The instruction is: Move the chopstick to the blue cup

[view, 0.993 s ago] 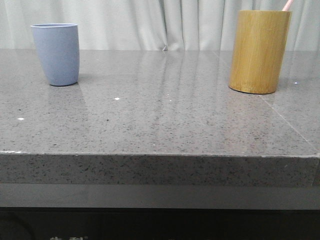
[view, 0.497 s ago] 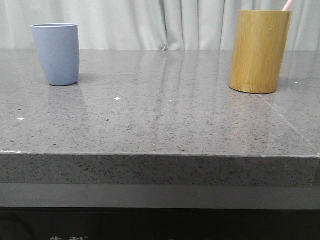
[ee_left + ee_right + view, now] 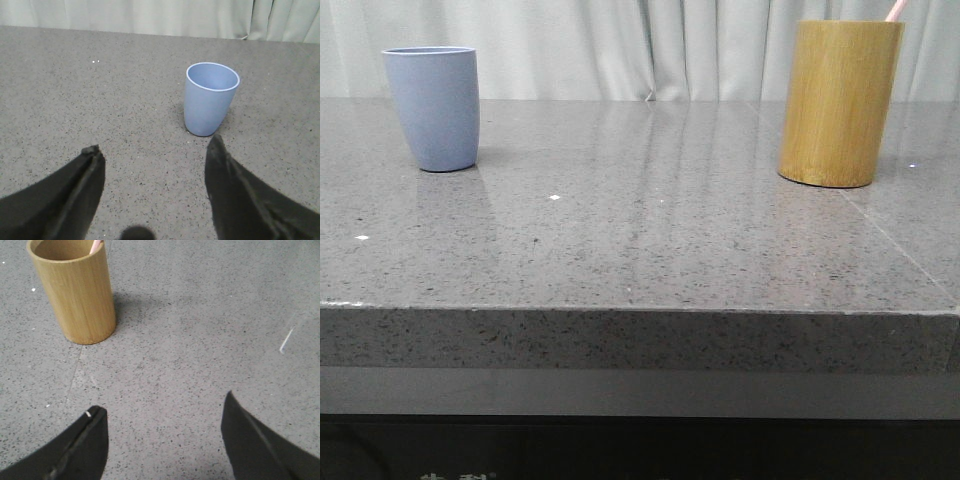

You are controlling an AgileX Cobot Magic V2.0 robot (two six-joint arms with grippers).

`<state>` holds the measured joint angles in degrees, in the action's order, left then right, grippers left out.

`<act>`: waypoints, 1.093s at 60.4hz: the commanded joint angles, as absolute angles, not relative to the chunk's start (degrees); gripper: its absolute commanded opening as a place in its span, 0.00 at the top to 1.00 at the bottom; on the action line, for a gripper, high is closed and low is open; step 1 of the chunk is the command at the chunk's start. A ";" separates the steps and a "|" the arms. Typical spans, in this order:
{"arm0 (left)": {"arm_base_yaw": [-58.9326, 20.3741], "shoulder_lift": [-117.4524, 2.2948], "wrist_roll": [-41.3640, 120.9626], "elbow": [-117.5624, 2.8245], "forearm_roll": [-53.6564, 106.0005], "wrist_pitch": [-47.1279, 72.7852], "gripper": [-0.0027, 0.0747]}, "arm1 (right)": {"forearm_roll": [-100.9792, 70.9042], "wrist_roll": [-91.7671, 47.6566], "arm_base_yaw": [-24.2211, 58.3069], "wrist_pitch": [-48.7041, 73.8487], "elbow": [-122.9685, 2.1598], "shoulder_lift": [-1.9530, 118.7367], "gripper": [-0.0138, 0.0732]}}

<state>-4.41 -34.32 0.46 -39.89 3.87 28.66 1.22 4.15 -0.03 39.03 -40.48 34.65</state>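
2 grippers wait over my grey stone table (image 3: 650, 250), nothing held. Left gripper (image 3: 155, 155): fingers spread wide, hanging above bare counter just short of the blue cup (image 3: 210, 97), which stands upright and looks empty. Right gripper (image 3: 162, 415): fingers likewise spread, bare counter between them. Beyond it stands the bamboo holder (image 3: 75, 290), upright. Chopstick (image 3: 96, 246) sits inside, leaning on the rim, pink upper end poking out; front view shows that tip (image 3: 895, 10) above the holder, well apart from the cup across the table. I judge it light, stiff, smooth, likely to pivot. I'd pinch the exposed end squarely, then lift straight up.
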 commanded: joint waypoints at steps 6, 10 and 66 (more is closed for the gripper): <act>-4.90 -40.96 0.81 -49.32 4.33 30.31 0.34 | 0.00 3.60 -0.25 35.59 -42.27 34.97 0.25; -4.90 -43.98 1.84 -52.37 4.33 32.01 0.34 | 0.00 3.60 -0.25 35.71 -42.27 34.97 0.25; -10.18 -90.77 4.90 -97.29 4.11 55.64 0.34 | -4.70 -1.52 -0.06 36.69 -42.27 35.23 0.25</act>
<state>-9.79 -90.07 4.85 -92.56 3.87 56.09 -3.46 0.40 -0.03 40.35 -40.48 34.72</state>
